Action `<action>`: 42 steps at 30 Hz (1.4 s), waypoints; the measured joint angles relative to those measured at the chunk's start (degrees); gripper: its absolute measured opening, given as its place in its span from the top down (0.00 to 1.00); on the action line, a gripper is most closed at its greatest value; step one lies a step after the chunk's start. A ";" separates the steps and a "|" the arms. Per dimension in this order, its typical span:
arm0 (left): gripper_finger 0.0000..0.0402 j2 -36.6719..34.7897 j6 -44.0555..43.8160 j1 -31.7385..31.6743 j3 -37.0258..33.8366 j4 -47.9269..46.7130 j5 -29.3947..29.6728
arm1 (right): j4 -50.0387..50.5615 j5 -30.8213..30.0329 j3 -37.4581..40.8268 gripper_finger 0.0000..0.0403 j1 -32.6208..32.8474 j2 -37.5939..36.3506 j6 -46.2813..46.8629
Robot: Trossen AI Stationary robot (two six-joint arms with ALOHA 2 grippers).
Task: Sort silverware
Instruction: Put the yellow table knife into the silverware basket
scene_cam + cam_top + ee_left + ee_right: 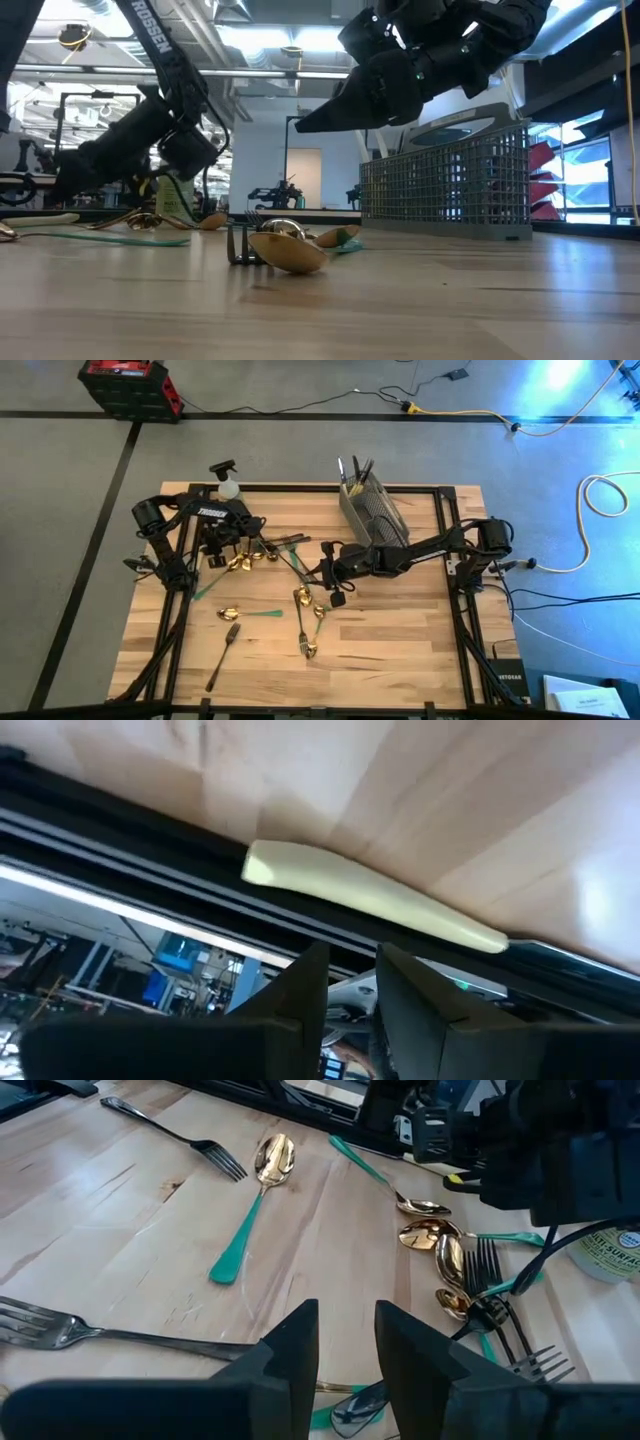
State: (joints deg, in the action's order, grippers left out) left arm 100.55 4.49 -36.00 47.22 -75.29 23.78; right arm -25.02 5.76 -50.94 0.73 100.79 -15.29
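Observation:
Silverware lies loose on the wooden table: a gold spoon with a green handle, a dark fork, a silver fork, and a heap of gold spoons and forks. My right gripper hangs above the table's middle, fingers a narrow gap apart, holding nothing. My left gripper slants down toward the table's left edge beside the heap. Its fingers are also slightly apart with nothing between them, short of a cream-coloured slim piece lying by the black rail.
A grey mesh caddy with a few utensils upright in it stands at the far middle. A spray bottle stands at the far left, behind the left arm. A black frame runs along the table's sides. Bare wood lies near right.

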 joint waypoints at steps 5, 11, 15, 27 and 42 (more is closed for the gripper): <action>0.82 0.00 0.92 -2.99 0.00 0.50 0.42 | 0.09 0.00 -0.01 0.79 0.00 0.00 0.02; 0.82 0.00 3.00 -4.78 0.00 2.90 0.42 | 1.09 -0.04 -0.02 0.79 0.00 0.00 0.00; 0.82 0.02 2.03 -5.01 -0.02 2.75 0.44 | 1.23 -0.22 0.00 0.79 0.00 0.00 0.00; 0.82 -0.09 2.50 -5.21 -3.49 5.11 0.56 | 1.25 -0.33 0.00 0.79 0.00 0.00 0.00; 0.82 -0.04 2.53 -5.26 -3.13 6.29 0.00 | 1.23 -0.42 -0.02 0.79 0.00 0.00 0.00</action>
State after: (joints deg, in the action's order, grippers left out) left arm 100.51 7.02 -41.25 44.10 -68.99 23.78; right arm -23.79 5.34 -50.96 0.73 100.79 -15.29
